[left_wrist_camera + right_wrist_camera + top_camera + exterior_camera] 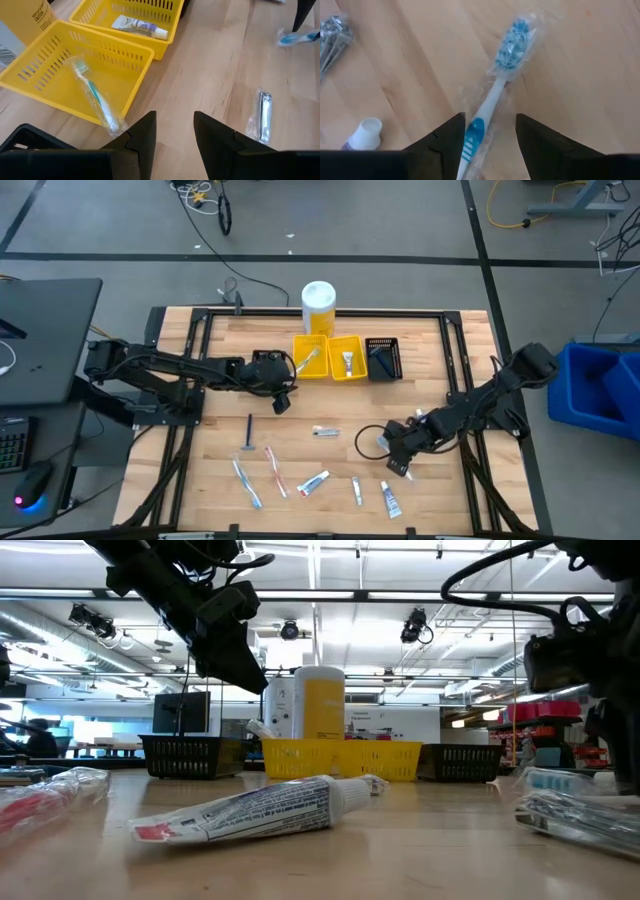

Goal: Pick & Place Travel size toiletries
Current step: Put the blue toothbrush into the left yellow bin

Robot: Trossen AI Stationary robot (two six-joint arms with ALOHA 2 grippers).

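Observation:
Travel size toiletries lie loose on the wooden table: a dark razor [248, 432], a red toothbrush [275, 470], a blue toothbrush [247, 483], white tubes [313, 482] [390, 500] and a wrapped silvery piece [264, 116]. My right gripper [490, 120] is open and points down over a wrapped blue-and-white toothbrush [495, 92] that lies flat on the table. Its fingers stand on either side of the handle without touching it. My left gripper [175, 117] hangs open above the table near the yellow bins, with nothing between its fingers.
Two yellow bins [310, 357] [346, 357] and two black bins [383, 360] stand in a row at the far side, with a tall white-and-yellow container [318, 305] behind them. One yellow bin holds a toothbrush [95, 97] leaning over its rim. The other holds a tube [140, 27].

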